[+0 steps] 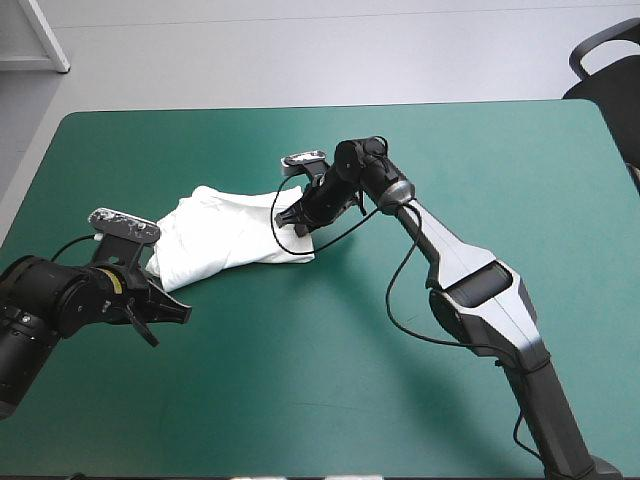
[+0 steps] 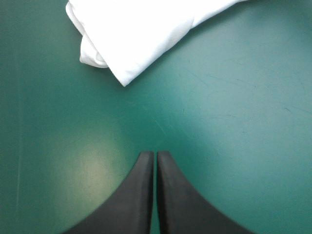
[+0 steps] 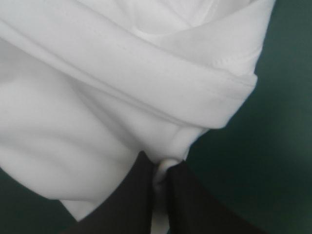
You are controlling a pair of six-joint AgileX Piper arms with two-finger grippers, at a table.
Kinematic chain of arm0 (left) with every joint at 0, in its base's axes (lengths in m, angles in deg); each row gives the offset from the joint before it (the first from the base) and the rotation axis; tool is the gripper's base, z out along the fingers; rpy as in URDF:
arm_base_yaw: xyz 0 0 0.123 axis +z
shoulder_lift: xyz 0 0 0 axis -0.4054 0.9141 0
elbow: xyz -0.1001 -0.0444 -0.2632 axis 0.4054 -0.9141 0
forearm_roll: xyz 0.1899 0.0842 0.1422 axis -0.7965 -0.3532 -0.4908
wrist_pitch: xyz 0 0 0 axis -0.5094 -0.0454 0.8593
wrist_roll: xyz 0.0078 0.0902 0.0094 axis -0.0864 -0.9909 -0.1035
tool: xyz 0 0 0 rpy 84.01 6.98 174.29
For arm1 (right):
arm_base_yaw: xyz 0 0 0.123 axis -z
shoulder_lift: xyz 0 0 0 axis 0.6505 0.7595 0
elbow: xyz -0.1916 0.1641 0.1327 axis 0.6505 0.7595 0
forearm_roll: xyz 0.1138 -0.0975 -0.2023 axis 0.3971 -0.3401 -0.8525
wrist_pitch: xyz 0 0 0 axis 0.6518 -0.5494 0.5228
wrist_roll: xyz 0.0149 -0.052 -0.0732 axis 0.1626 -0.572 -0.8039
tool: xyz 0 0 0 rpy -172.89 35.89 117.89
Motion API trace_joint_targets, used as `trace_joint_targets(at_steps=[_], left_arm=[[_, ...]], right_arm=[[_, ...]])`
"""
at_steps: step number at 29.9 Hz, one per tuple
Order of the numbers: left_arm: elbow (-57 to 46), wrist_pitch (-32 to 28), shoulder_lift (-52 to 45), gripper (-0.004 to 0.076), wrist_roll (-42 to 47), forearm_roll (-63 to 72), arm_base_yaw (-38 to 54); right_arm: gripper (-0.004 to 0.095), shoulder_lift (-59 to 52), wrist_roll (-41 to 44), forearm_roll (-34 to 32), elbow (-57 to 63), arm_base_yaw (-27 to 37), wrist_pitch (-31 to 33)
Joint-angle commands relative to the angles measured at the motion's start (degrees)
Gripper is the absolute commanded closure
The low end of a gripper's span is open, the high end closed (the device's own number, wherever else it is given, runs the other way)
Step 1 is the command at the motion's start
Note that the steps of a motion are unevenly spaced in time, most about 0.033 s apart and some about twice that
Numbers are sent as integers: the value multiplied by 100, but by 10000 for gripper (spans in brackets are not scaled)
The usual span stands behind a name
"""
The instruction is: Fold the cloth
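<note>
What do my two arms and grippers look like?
The right arm is grey with black joints and a dark panel; the left arm is black and cylindrical. The left gripper and right gripper each carry two slim, straight black fingers.

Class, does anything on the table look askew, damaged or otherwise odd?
Nothing is damaged. The white short-sleeved T-shirt is a lumpy, uneven bundle, skewed to the edges of the teal-green table, a fold pinched in the right gripper. The left gripper is shut, empty.

T-shirt [image 1: 225,235] plain white; cover [image 1: 300,380] plain teal-green; left tool [image 2: 155,154] and right tool [image 3: 163,165] fingers [image 3: 122,204] black.
</note>
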Motion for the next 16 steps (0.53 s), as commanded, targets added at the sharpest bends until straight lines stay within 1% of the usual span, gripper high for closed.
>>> trace_joint_targets(at_steps=[1, 8, 13, 16], left_arm=[[146, -229, -69, 705, 41, -68, 2], [146, -258, -69, 705, 20, -68, 2], [146, -270, -69, 705, -3, -68, 2], [146, -281, -69, 705, -104, -68, 2]], right_arm=[[925, -419, -1, -191, -192, 157, -77], [925, -465, 64, -282, -391, 712, -77], [925, -548, 299, -869, -391, 1302, -77], [925, -626, 312, -1183, -391, 1806, -77]])
